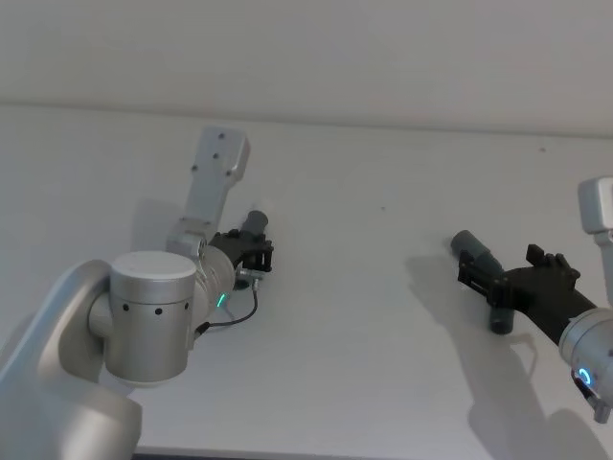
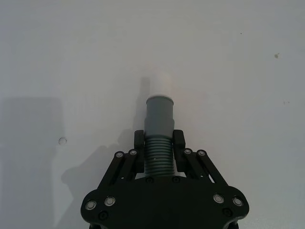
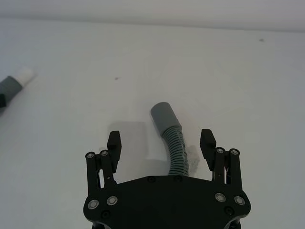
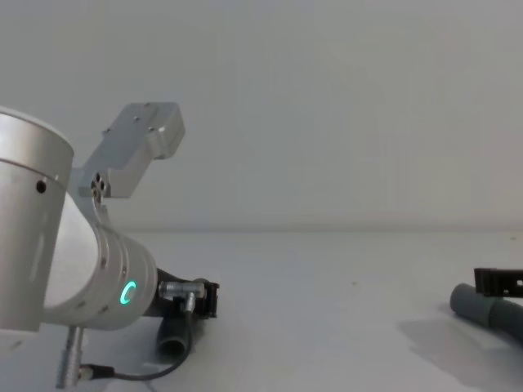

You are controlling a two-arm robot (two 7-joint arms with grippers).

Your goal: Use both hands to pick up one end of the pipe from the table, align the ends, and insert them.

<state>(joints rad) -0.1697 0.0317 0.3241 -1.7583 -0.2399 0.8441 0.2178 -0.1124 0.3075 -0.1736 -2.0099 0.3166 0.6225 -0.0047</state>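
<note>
Where the arms come in: left arm low on the left, right arm at the right edge, both over the white desk.
Left hand: clenched on the ribbed part of the pipe, a finger pressed to each side just behind the cuff.
Spigot end: smooth grey cuff with a white tip, sticking out past the left hand's fingertips and pointing away from the robot.
Right hand: released, fingers spread wide; the ribbed pipe runs between them and touches neither.
Socket end: plain grey cuff just beyond the right hand's fingertips, angled toward the robot's left; I cannot tell whether it rests on the desk.
Two ends: well apart, bare desk between them.
Far edge: the desk meets a pale wall.
</note>
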